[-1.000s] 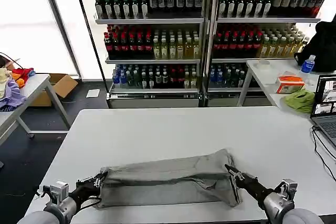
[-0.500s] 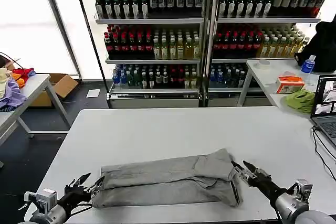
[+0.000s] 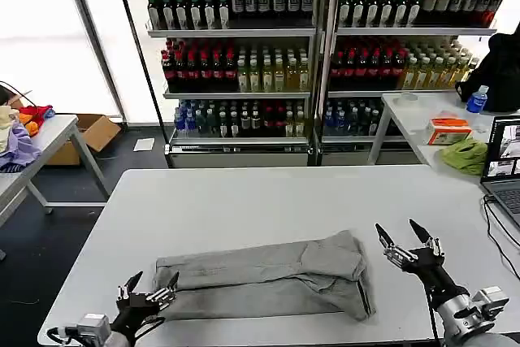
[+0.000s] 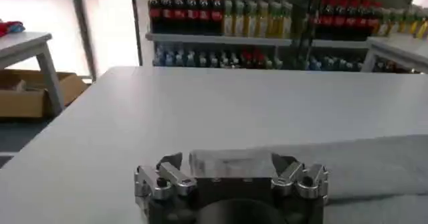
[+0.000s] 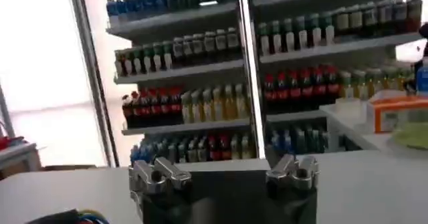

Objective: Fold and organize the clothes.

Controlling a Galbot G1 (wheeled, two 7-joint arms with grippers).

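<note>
— What is lying on the table [image 3: 244, 201]?

— The folded shirt [image 3: 264, 275] is lying across its near half, running left to right.

— Where are the grippers sitting?

— The left gripper [image 3: 148, 288] is hovering just beside the shirt's left end, jaws spread, at the near edge. The right gripper [image 3: 405, 237] is hanging apart from the right end, raised, jaws spread too.

— And behind?

— Shelves of bottles [image 3: 244, 46] are standing beyond the far edge. A side table [image 3: 422, 115] is standing to the right rear, with a laptop [image 3: 504, 164] sitting at the right edge.
</note>
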